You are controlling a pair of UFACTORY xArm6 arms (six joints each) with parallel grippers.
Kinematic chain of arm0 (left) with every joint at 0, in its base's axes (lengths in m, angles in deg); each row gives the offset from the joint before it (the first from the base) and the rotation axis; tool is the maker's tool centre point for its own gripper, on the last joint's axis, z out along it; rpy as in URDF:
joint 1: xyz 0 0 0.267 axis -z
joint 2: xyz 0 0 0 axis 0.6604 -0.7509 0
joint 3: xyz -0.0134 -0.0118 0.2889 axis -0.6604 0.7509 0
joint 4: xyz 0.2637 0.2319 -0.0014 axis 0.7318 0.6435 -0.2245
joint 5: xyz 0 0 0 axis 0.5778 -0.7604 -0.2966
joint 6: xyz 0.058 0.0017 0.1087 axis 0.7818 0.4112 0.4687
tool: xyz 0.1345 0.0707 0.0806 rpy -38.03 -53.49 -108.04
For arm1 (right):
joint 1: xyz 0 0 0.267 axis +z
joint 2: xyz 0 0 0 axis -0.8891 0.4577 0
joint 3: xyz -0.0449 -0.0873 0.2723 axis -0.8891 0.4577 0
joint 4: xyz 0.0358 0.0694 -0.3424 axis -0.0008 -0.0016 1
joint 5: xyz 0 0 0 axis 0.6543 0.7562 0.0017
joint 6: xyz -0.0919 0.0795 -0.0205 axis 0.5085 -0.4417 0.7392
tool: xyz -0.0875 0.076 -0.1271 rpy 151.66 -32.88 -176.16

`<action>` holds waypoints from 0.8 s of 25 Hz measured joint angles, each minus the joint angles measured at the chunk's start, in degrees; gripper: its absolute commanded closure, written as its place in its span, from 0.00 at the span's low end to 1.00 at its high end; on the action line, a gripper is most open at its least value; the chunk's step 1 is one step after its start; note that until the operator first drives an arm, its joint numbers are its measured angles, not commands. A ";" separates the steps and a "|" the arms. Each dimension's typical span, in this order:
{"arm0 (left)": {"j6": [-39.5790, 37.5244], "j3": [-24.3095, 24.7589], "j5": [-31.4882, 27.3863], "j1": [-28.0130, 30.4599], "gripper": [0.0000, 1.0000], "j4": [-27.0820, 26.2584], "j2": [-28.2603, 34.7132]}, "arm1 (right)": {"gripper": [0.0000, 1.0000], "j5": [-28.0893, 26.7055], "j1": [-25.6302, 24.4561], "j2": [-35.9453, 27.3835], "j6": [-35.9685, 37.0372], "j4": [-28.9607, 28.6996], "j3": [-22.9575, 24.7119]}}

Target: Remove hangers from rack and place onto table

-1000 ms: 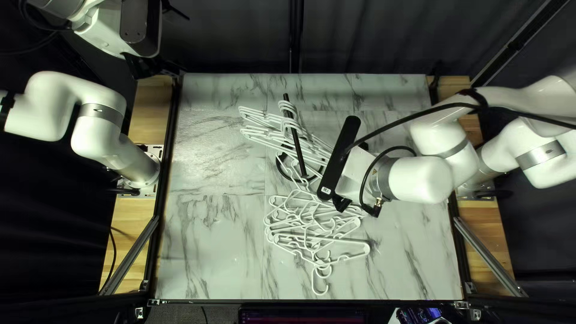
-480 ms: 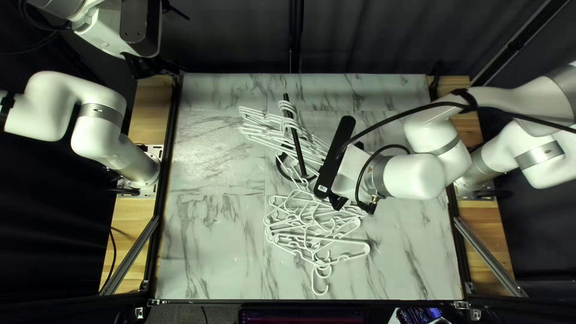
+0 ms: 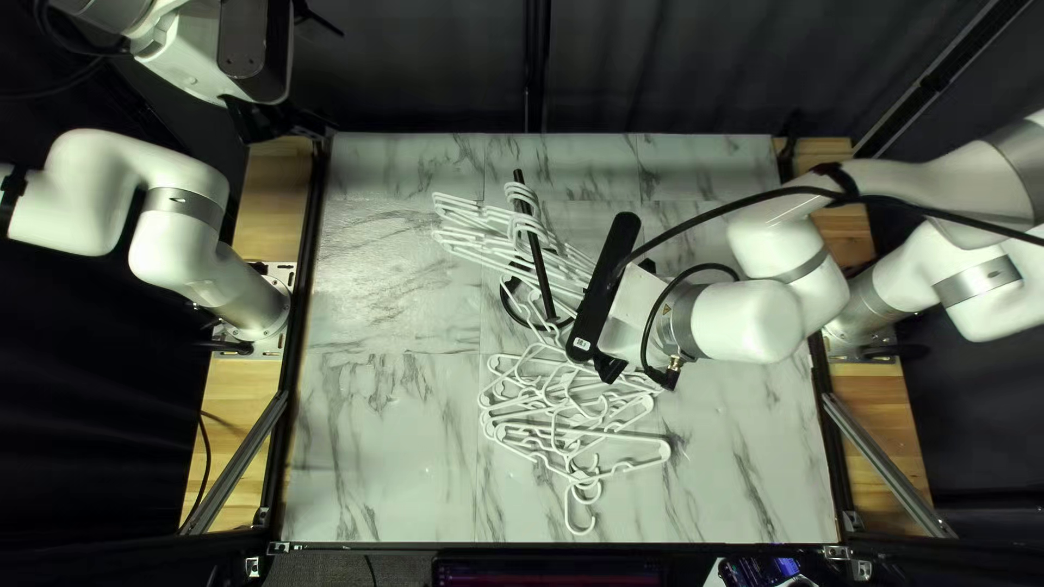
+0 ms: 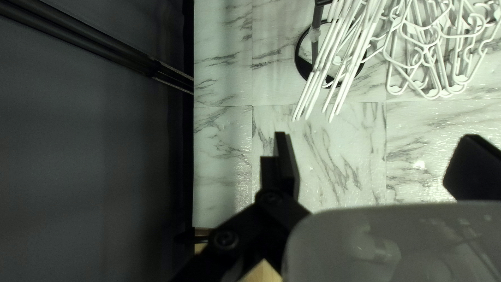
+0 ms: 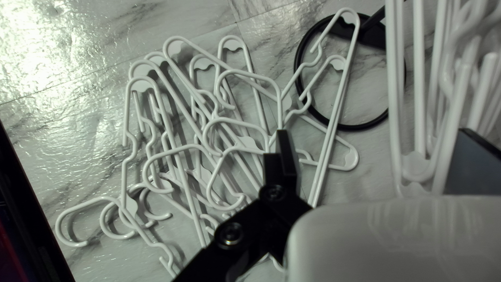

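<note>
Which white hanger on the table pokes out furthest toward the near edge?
The white hanger whose hook comes lowest in the top left view: that hook reaches past all the other hangers toward the near edge of the table.

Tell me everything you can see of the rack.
The rack is black, smooth and metallic-looking. It stands on the marble-patterned table, with slender straight bars above a round, open ring base. White hangers hang from it and partly hide its structure. In the right wrist view, ends of loose hangers cross over the ring.
</note>
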 measured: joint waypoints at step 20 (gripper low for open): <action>0.00 0.00 0.00 0.00 0.00 0.00 0.00 | 0.94 -3.34 0.11 -1.80 1.04 -0.46 -0.70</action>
